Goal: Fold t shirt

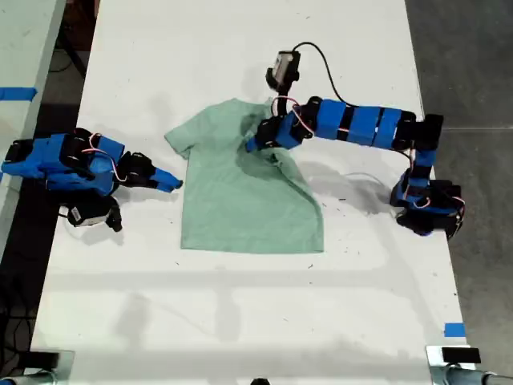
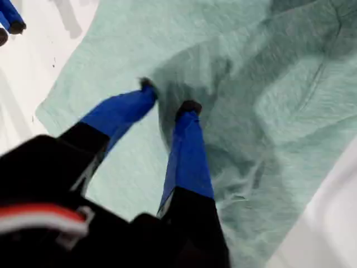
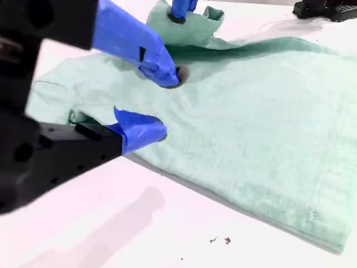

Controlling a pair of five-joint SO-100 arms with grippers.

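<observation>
1. Your t shirt (image 1: 240,192) lies on the white table (image 1: 240,305), mid-frame in the exterior view, its long axis running top to bottom there. The sleeve on that view's right is already drawn in over the body, leaving a rumpled ridge.
2. My first gripper (image 2: 167,103) sits directly over that gathered cloth near the collar, jaws apart; I cannot tell whether the tips pinch any fabric.
3. My second gripper (image 3: 167,103) rests off the shirt's edge at the exterior view's left, just beside the flat sleeve (image 1: 180,136), jaws apart and empty.
4. Judging from this, the second gripper is nearer the unfolded sleeve; the cloth lies straight ahead of it.
</observation>
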